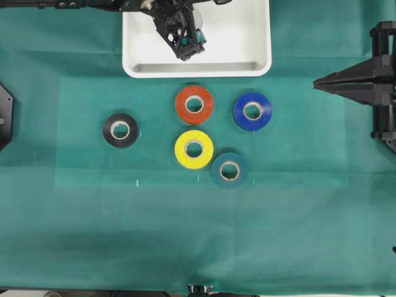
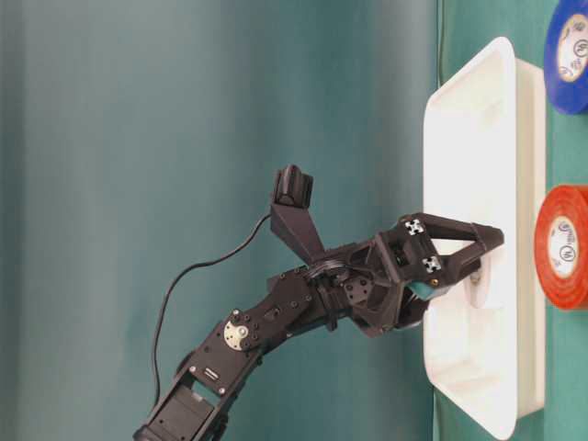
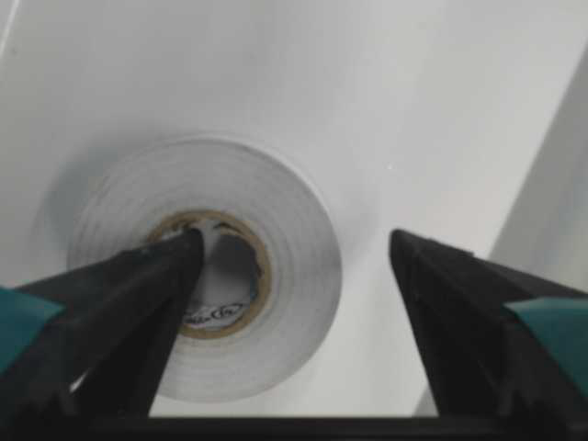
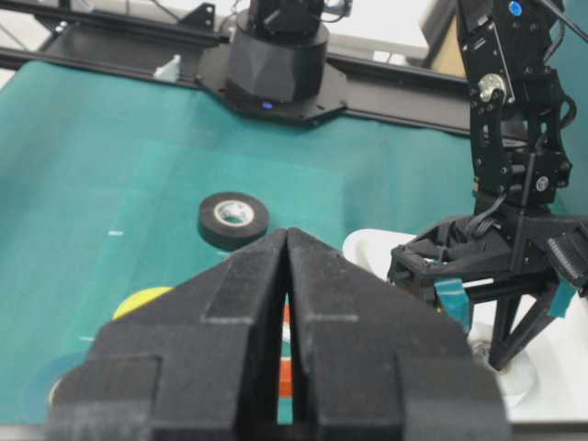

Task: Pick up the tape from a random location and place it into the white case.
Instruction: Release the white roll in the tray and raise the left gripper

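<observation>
Tape (image 3: pixel 207 285) lies flat inside the white case (image 1: pixel 197 68); I see my left tool (image 3: pixel 294 266) spread above it, one finger over its core, right tool (image 4: pixel 287 276) pressed together

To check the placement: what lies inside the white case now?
The tape lies flat on the floor of the white case, between the open fingers of the left gripper. That arm hides part of the floor.
</observation>
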Tool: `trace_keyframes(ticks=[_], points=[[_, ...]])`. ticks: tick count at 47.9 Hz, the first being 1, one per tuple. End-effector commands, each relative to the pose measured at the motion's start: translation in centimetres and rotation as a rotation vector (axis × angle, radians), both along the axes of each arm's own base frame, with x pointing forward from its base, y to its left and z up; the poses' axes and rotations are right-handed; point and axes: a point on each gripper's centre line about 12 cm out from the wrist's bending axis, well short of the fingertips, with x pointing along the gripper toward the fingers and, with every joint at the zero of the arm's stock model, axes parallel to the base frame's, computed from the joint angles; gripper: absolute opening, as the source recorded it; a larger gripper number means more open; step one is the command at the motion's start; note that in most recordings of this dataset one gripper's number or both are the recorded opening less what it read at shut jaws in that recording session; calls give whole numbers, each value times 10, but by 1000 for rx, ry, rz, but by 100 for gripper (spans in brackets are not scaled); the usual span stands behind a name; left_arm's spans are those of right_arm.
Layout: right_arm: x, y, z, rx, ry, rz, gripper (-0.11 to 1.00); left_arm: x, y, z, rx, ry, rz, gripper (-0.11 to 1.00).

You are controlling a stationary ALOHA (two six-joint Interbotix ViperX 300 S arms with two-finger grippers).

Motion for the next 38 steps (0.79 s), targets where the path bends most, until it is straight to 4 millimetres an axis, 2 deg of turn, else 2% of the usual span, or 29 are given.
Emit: trace_keyframes(ticks=[1,5,16,38], points=[[3,0,9,1,-23,-2,0,3,0,25,22,-57,1,96],[3,0,9,0,-23,-1,0,2,0,27,25,-61,0,93],[3,0,10,1,-25,-2,0,-1,-1,36,18,-51,2,94],[3,0,10,0,-25,-1,0,-1,-16,104,35,-92,-30,94]])
